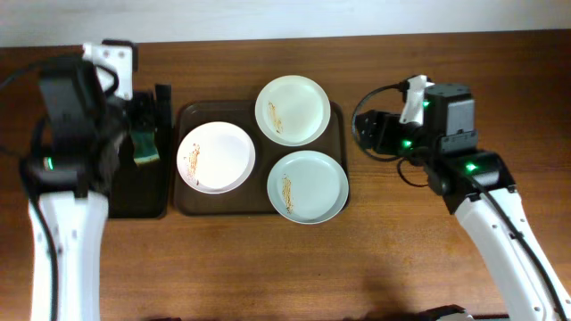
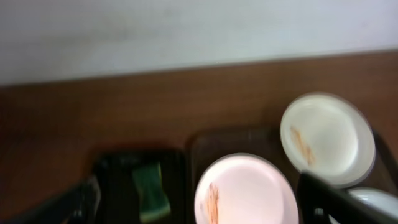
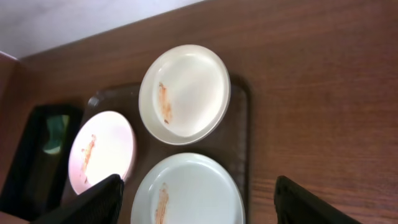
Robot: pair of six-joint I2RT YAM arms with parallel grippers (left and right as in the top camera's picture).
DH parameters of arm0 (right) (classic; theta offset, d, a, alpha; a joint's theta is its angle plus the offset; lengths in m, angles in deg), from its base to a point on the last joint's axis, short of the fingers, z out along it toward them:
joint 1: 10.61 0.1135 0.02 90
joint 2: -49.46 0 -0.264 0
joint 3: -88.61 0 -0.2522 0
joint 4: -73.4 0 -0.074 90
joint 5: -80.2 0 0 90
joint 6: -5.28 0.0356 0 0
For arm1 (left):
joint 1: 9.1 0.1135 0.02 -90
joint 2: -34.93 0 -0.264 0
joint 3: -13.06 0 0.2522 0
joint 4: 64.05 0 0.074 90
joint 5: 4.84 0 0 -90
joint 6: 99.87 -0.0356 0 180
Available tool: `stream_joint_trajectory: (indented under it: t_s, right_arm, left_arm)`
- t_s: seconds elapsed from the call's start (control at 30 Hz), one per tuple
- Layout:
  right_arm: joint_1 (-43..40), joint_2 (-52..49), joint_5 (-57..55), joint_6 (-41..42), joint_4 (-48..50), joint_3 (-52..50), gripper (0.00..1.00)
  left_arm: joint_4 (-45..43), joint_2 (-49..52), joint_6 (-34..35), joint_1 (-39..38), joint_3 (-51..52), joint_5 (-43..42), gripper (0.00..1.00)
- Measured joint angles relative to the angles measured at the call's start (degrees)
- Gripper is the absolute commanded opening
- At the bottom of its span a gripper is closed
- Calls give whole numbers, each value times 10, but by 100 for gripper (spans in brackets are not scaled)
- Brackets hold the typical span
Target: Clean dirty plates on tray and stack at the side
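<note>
On the brown tray [image 1: 234, 204], all 3 plates [image 1: 216, 157] lie smeared and unstacked, cleaning seemingly not yet begun, as the left gripper [image 2: 199, 199] and right gripper [image 3: 199, 200] hang wide open, empty.

Overhead's evenly lit and sharp except for the motion-blurred left arm, just soft shadows on the table [image 1: 268, 267]. Left wrist cam is blurry all over, and the nearest plate [image 2: 245, 193] looks blown out, pinkish.
</note>
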Motion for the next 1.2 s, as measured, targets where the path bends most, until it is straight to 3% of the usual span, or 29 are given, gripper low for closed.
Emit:
stream_joint_trajectory:
  t_s: [0.03, 0.1, 0.23, 0.37, 0.47, 0.53, 0.63, 0.9, 1.2]
  right_arm:
    - [16, 0, -15, 14, 7, 0, 78]
    - [44, 0, -50, 45, 30, 0, 78]
    - [104, -30, -85, 81, 92, 20, 77]
    - [165, -167, -96, 94, 70, 126, 77]
    - [200, -299, -98, 95, -2, 249, 69]
    - [209, -356, -98, 95, -30, 300, 58]
    - [212, -399, -97, 98, -31, 315, 47]
    - [246, -482, -78, 103, -20, 317, 47]
    - [263, -528, -54, 91, 0, 317, 37]
  left_arm:
    - [67, 53, 0, 0, -75, 0, 99]
    - [107, 106, 0, 0, -128, 0, 99]
    - [140, 149, 0, 0, -135, 7, 99]
    - [149, 188, 0, 3, -135, 20, 99]
    - [155, 201, 3, 24, -135, 22, 99]
    - [154, 202, 22, 55, -136, 25, 98]
    - [154, 203, 44, 94, -136, 26, 91]
    - [122, 236, 61, 112, -137, 82, 91]
    - [152, 281, 61, 112, -137, 79, 91]
